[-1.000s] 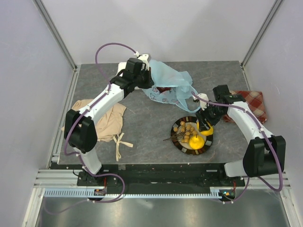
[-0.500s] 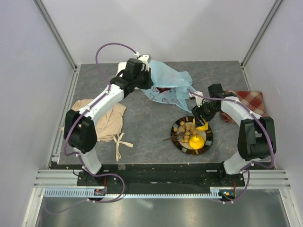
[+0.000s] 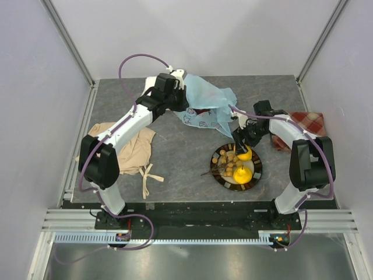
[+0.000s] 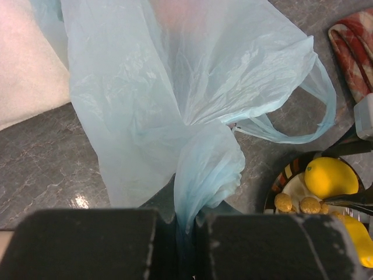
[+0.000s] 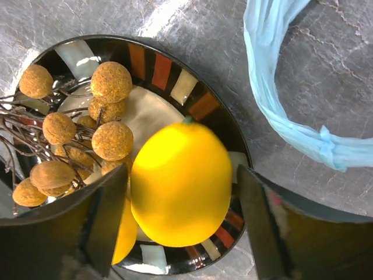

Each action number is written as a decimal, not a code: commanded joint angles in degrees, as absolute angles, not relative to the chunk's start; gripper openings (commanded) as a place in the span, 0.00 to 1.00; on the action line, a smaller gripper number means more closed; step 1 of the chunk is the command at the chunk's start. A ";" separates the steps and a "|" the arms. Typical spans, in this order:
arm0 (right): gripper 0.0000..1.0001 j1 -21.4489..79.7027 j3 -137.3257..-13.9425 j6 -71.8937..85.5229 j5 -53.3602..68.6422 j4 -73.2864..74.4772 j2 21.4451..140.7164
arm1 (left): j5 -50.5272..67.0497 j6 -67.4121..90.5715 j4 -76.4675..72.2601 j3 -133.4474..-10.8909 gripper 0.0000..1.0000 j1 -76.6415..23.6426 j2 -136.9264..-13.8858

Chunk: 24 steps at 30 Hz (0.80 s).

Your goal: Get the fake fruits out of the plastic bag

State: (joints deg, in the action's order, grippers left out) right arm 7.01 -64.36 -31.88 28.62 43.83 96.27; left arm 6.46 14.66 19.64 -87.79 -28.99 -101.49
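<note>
The light-blue plastic bag (image 3: 207, 99) hangs bunched from my left gripper (image 3: 180, 96), which is shut on a fold of it (image 4: 185, 224) at the back of the table. A dark-red fruit (image 3: 201, 110) shows through the bag. A striped plate (image 3: 217, 175) holds a yellow lemon (image 3: 245, 154), a second yellow fruit (image 3: 242, 174) and the tan berry cluster (image 3: 226, 158). My right gripper (image 5: 180, 221) is open just above the plate (image 5: 163, 64). The lemon (image 5: 180, 184) lies between its fingers. The berry cluster (image 5: 87, 128) lies to the left.
A beige cloth (image 3: 131, 149) lies at the left. A red checked cloth (image 3: 309, 125) lies at the right edge behind my right arm. A bag handle loop (image 5: 274, 99) trails on the table beside the plate. White walls enclose the table.
My right gripper has moved left and back across the plate, toward the bag, with the lemon now lying on the plate between open fingers. The left arm has barely moved.
</note>
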 commanded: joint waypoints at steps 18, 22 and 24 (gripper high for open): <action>0.75 17.31 -97.71 -29.45 33.75 37.80 109.85 | 14.59 15.04 18.55 -96.41 0.02 -28.83 -100.72; 0.71 17.14 -100.89 -22.52 29.73 28.67 116.79 | 14.06 12.84 19.16 -96.68 0.02 -28.92 -100.81; 0.72 16.53 -102.39 -16.57 29.00 22.26 118.47 | 13.80 12.13 19.42 -96.07 0.02 -28.83 -100.55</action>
